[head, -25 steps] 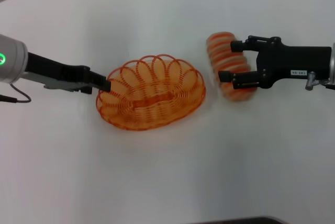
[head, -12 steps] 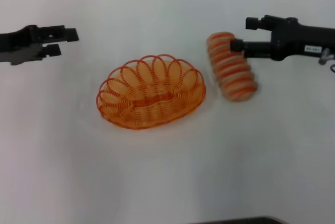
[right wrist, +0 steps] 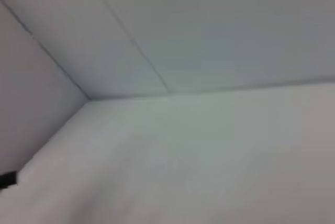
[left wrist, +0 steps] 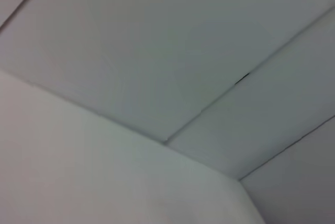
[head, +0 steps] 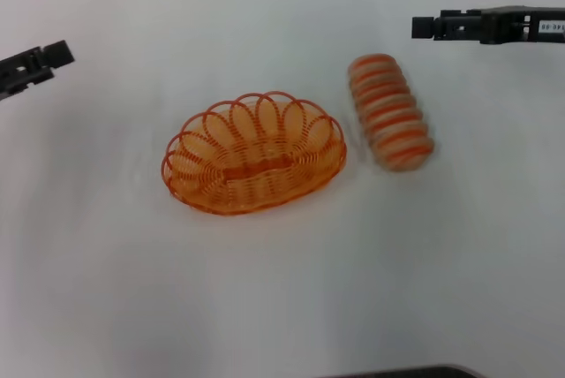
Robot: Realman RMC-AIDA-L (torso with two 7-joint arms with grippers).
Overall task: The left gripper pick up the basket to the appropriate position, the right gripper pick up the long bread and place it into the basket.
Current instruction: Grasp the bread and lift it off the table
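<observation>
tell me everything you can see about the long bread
The bread is a stubby toy loaf, cream with orange ridged stripes across it, like stacked slices, and looks plastic. It lies flat on the white table, its length running away from the robot with the near end angled slightly right. It sits just right of the basket, apart from it and outside it. Nothing grips it: the right gripper hangs beyond its far end, clear of it.

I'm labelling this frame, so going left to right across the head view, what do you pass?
left gripper → basket → long bread → right gripper
</observation>
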